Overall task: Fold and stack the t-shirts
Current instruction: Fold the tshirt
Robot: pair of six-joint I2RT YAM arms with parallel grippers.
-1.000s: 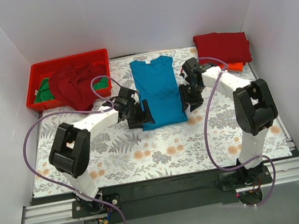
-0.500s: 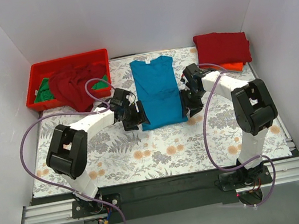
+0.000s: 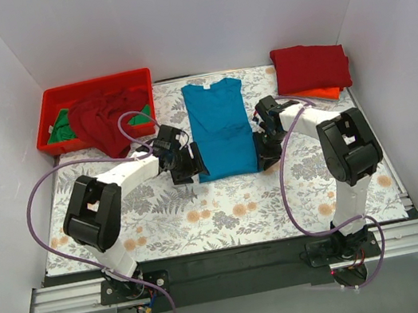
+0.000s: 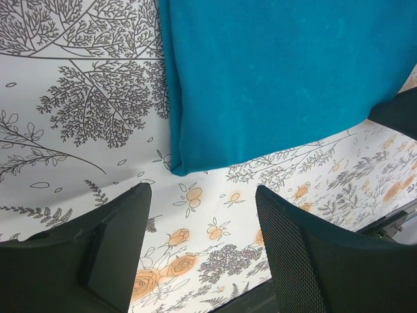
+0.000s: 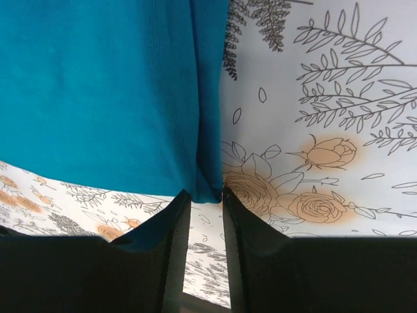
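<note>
A teal t-shirt [image 3: 220, 126], folded into a long strip, lies flat mid-table. My left gripper [image 3: 188, 164] sits at its near left corner. In the left wrist view the left gripper [image 4: 202, 195] is wide open and empty, with the shirt's corner [image 4: 189, 163] just ahead of the gap. My right gripper [image 3: 263, 149] is at the near right corner. In the right wrist view the right gripper [image 5: 207, 192] is narrowed onto the shirt's folded corner [image 5: 210, 182], which sits between the fingertips.
A red bin [image 3: 53, 99] at the back left holds a crumpled dark red shirt [image 3: 101, 119] and a green one [image 3: 66, 126]. At the back right a folded dark red shirt [image 3: 310, 65] lies on an orange one [image 3: 329, 92]. White walls enclose the table.
The right gripper has slid a little towards the near end of the teal shirt and settled at its near right corner. The shirt itself has not moved.
</note>
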